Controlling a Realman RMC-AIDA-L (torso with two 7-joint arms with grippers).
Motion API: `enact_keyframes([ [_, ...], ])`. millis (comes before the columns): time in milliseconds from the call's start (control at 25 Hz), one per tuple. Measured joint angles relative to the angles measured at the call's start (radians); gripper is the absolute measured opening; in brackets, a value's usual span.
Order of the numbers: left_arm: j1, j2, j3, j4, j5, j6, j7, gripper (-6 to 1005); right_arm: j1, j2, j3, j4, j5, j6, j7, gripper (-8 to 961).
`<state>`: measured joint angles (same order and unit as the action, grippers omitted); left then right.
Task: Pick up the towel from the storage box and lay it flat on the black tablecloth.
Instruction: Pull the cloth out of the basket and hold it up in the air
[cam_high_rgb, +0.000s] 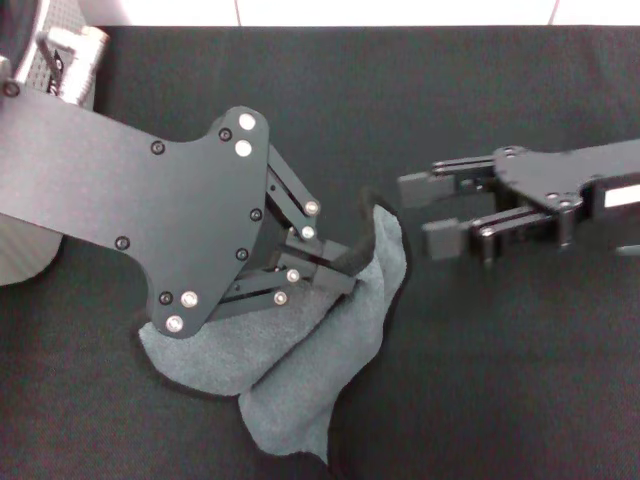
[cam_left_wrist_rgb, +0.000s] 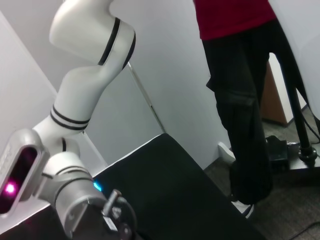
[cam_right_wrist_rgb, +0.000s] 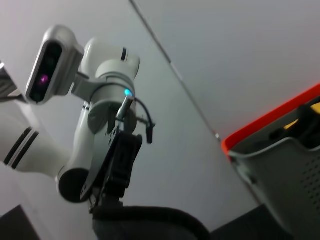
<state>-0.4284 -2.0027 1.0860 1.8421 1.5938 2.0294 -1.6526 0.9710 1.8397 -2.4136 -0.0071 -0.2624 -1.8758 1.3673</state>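
Now left hand (cam_high_rgb: 340, 262) apparently pinching towel (cam_high_rgb: 300, 370) (grey-green), right hand (cam_high_rgb: 428, 214) agape

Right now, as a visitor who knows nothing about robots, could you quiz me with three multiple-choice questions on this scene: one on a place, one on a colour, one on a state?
1. Where is the towel?
A. above the black tablecloth
B. in a bin
C. on the floor

2. Which colour is its visible face?
A. red
B. grey-green
C. white

3. How does the right gripper stand?
A. shut on the towel
B. open, beside the towel
C. out of view

Answers: 1 A, the cloth hangs crumpled above the black sheet. 2 B, the head view shows it. 3 B, its fingers are apart, while the left gripper pinches the towel's edge.
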Motion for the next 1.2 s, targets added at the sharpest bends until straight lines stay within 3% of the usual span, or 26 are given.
enact_keyframes([
  [240, 0.002, -0.007, 0.0, 0.0, 0.0, 0.0, 0.0, 46, 0.042, 0.024, -0.004, -0.004, -0.022, -0.001, -0.004, 732],
  [920, 0.004, -0.021, 0.0, -0.016, 0.024, -0.002, 0.01, 48, 0.052, 0.025, 0.009, -0.021, -0.018, -0.111, -0.014, 681],
  [1120, 0.006, -0.022, 0.0, -0.017, 0.027, -0.002, 0.01, 48, 0.045, 0.02, 0.01, -0.012, -0.015, -0.124, -0.013, 427],
  [1200, 0.006, -0.022, 0.0, -0.016, 0.027, -0.002, 0.01, 49, 0.04, 0.017, 0.01, -0.008, -0.015, -0.123, -0.013, 391],
])
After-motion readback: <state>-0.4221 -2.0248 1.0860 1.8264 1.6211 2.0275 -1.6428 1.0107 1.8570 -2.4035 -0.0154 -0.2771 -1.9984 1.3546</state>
